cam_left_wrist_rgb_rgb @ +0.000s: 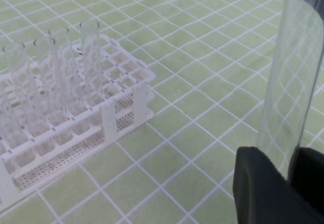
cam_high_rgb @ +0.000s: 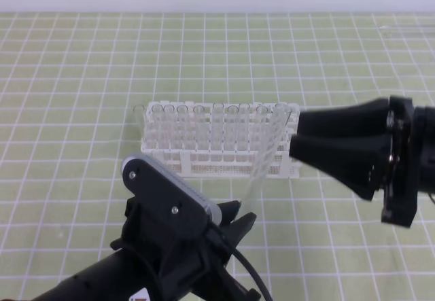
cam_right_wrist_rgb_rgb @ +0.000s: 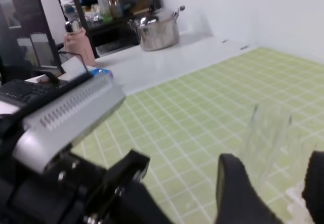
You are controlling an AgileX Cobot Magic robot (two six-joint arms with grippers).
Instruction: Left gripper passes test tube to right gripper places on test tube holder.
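Green gridded counter carries the rack (cam_high_rgb: pixel 221 141). Left gripper (cam_high_rgb: pixel 239 221) jaws clamp the tube (cam_high_rgb: pixel 266 157); right gripper (cam_high_rgb: pixel 299 138) jaws gape beside its top. A mistimed release could drop it.

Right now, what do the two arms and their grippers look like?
The left gripper is a black two-fingered claw with a pale grey plate fixed by screws, a black cable looping beside it, and a thick black arm behind. The right gripper has broad, black fingers tapering to blunt tips, joined to a black round body.

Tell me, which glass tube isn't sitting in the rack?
The tilted test tube pinched by the left end effector; the others stand upright in the white rack.
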